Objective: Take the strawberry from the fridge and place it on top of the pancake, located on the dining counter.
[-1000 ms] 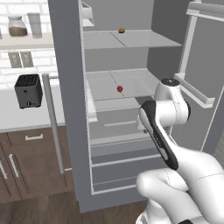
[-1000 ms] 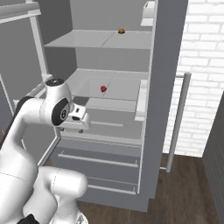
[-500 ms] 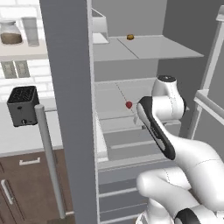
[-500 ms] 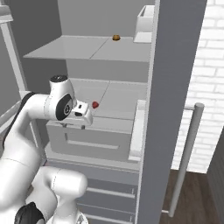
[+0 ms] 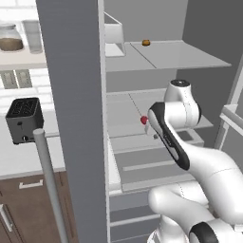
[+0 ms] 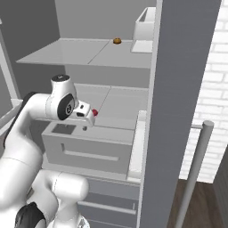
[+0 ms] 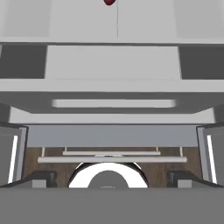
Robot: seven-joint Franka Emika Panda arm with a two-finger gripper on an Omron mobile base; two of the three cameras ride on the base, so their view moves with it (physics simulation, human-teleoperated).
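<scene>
the strawberry (image 5: 144, 120) is seen on the middle shelf of the fridge (image 5: 156, 57), half hidden by the arm and cut off in the hand view; the gripper (image 6: 87, 121) is spread open just before it, nothing gripped.

Arm bent at elbow, forearm reaching forward, wrist turned so hand faces down. Gripper (image 6: 85, 121) jaws spread wide, nothing between fingers (image 7: 41, 178). Fingertips dark, level with each other.

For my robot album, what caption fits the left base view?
Robot arm reaching into the open fridge toward the strawberry on the middle shelf.
</scene>
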